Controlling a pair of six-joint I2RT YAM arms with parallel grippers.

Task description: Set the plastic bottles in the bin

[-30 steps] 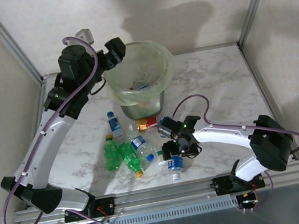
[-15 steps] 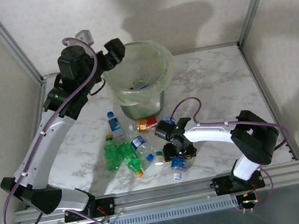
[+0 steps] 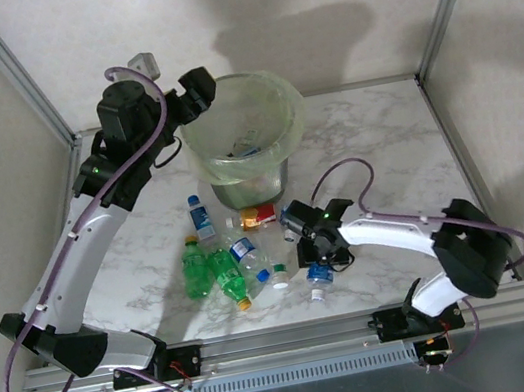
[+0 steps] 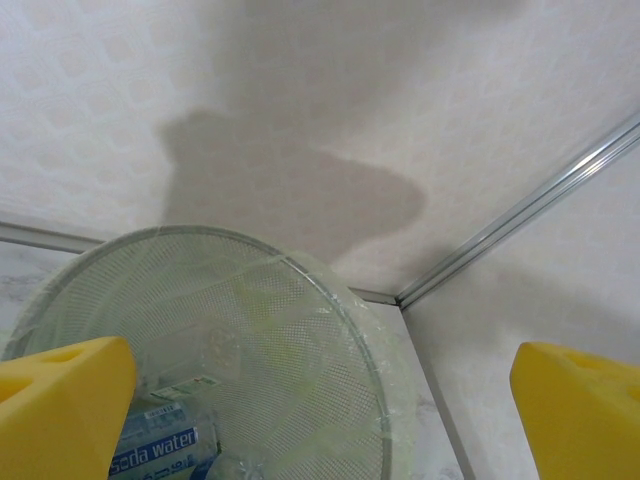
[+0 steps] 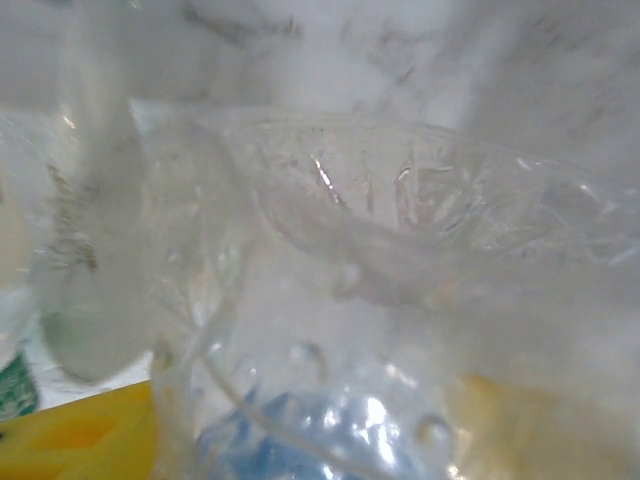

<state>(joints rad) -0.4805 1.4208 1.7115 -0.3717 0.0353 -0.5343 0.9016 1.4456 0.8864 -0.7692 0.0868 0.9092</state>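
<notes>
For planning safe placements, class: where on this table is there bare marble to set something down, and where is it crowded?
Bare marble lies right of the bin, out to the table's right and far edges. A narrower strip lies between the left arm and the bottles. It is crowded in front of the bin, where they cluster beside the right arm.

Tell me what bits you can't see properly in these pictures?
- Right wrist view: the clear bottle is blurry and too close, so whether the right fingers squeeze it is unclear.
- Left wrist view: the bin is cut by the bottom edge, and the left fingers cover part of what's inside.
- Top view: the bottles' labels are too small to read.
</notes>
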